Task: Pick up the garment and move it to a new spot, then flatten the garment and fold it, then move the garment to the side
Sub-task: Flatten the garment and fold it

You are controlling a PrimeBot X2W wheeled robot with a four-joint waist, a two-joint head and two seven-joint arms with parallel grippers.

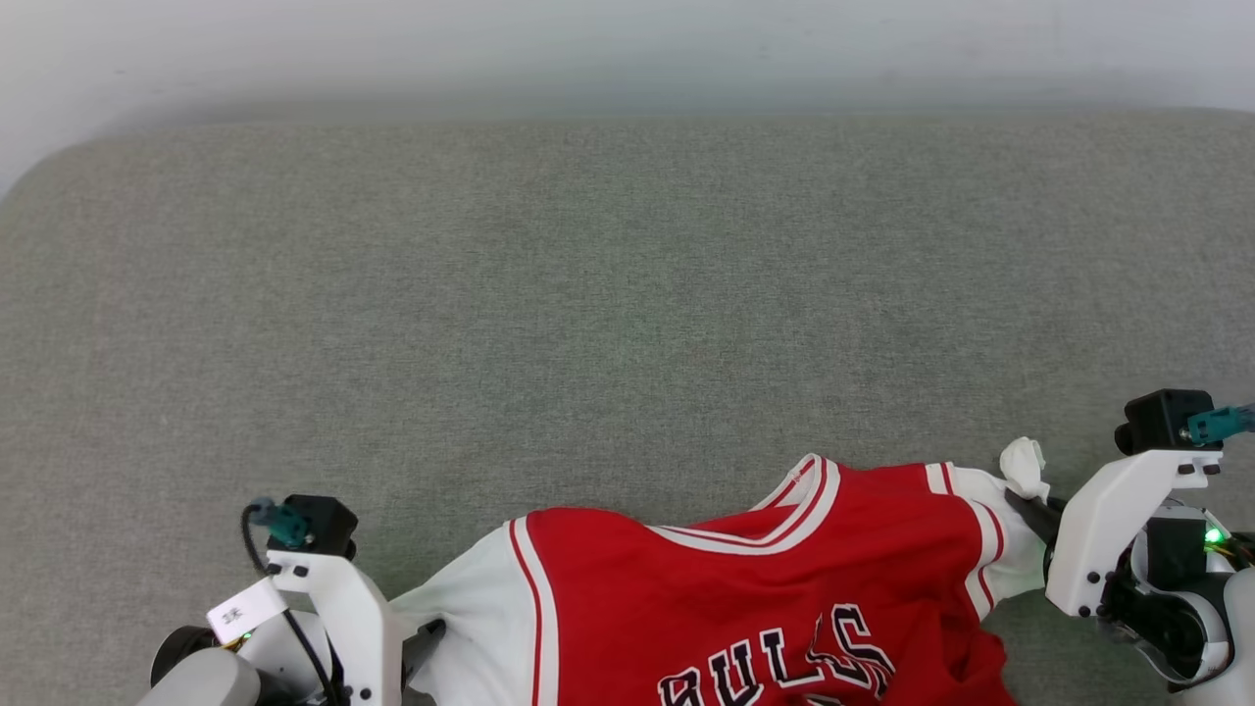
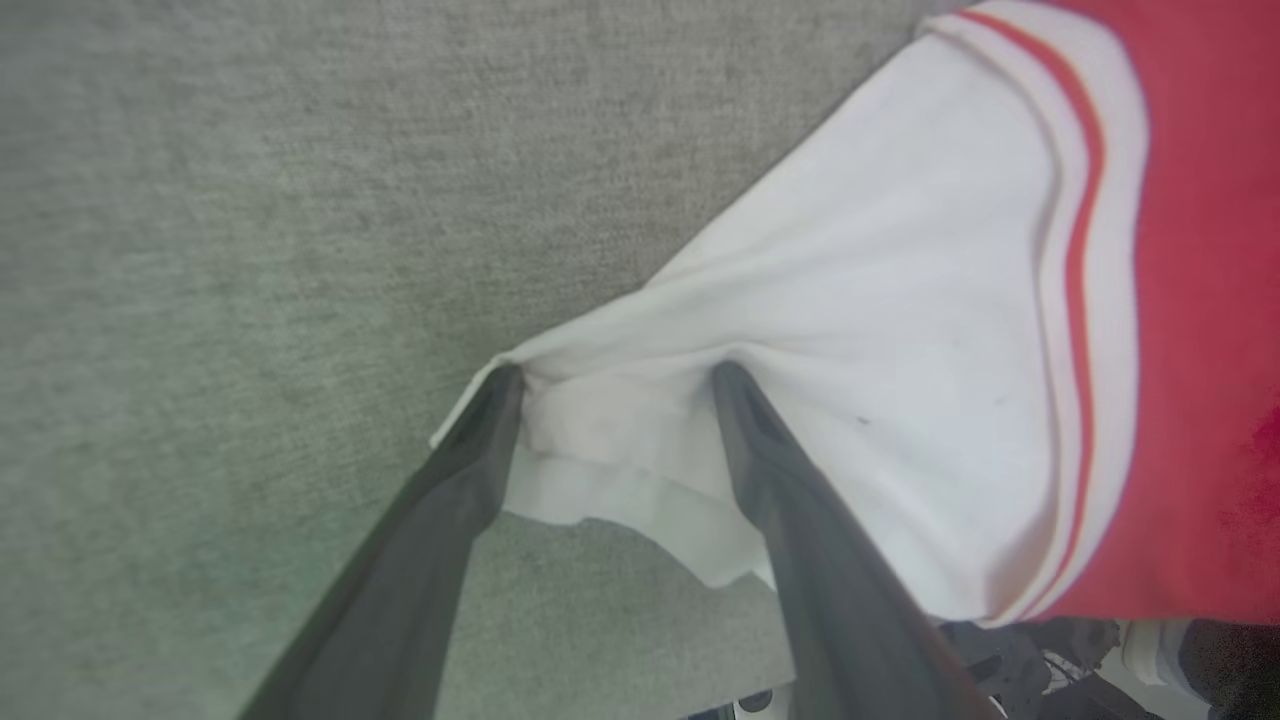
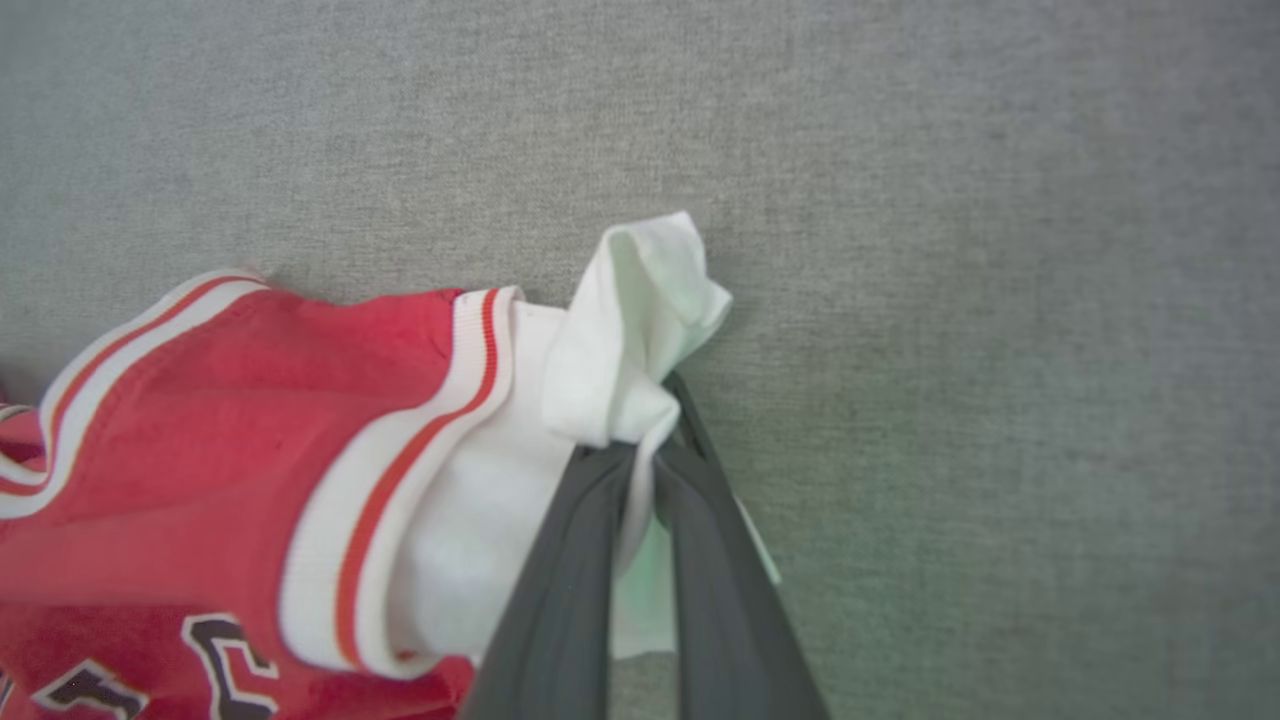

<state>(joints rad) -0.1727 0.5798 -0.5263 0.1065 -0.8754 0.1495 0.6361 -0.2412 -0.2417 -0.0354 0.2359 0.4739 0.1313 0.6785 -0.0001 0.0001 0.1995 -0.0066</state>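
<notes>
Garment down on the grey padded surface, strung out between the two grippers, chest lettering face up! The right gripper is clenched tight on the white sleeve on its side. A knot of cloth is bunched just past its fingertips, and the red body trails away to its inner side. Over on the other arm, the left gripper stands released and spread wide. Its two fingers straddle the hem of the other white sleeve, tips touching the cloth but pinching nothing that I can see. The striped trim runs well ahead of those fingertips, off to the inner side.

How will this one handle? By the look of it: light, limp and a touch slick, a thin jersey knit with no stiffness at all. Lifted from one sleeve alone it would likely sag, twist and drag its hem across the textured surface. The best holds, I'd judge, are the sleeve hems or the banded trim at the shoulders. The fabric doubles up there and gives the fingers something thicker to bite. A matched grip on both sides should keep the chest panel taut and flat. The left fingers are well placed for that, with the hem sitting right between them. A shallow pinch could slip off fabric this smooth, so a deeper bite looks safer.
</notes>
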